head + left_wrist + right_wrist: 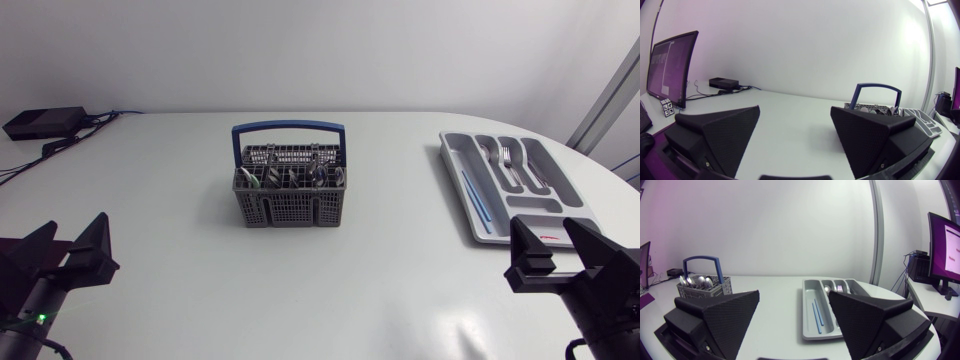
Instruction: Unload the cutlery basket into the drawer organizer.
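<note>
Gaping left end effector (70, 234), right end effector (548, 234) likewise, cutlery basket (290, 208) mid-table, organizer (459, 172) rightward

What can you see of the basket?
The basket is a grey box of what looks like plastic, its walls a fine grid, with a blue arched handle standing up over it. It stands upright near the middle of the table and is split into compartments. Cutlery stands in them, among it spoons with their bowls up. Only the table and the cutlery touch it.
</note>
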You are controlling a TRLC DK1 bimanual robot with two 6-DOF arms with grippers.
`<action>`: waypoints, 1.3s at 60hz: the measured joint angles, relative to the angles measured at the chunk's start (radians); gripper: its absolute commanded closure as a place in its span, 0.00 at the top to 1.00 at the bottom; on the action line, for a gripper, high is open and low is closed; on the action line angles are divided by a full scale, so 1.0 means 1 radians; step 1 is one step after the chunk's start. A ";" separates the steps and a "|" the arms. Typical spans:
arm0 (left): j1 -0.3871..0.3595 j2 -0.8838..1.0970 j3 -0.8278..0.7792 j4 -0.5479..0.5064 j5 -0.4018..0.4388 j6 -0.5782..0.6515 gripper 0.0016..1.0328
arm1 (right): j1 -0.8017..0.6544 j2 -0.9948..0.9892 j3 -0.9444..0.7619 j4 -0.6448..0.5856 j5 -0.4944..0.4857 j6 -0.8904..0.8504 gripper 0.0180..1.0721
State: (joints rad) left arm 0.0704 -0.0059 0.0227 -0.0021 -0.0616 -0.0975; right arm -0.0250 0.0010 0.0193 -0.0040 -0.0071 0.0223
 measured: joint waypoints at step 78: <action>-0.023 0.363 0.245 0.030 -0.004 0.000 0.93 | 0.085 0.348 0.170 0.070 0.060 -0.023 0.95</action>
State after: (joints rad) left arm 0.0471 0.3573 0.2672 0.0277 -0.0654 -0.0971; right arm 0.0597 0.3485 0.1890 0.0662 0.0532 -0.0006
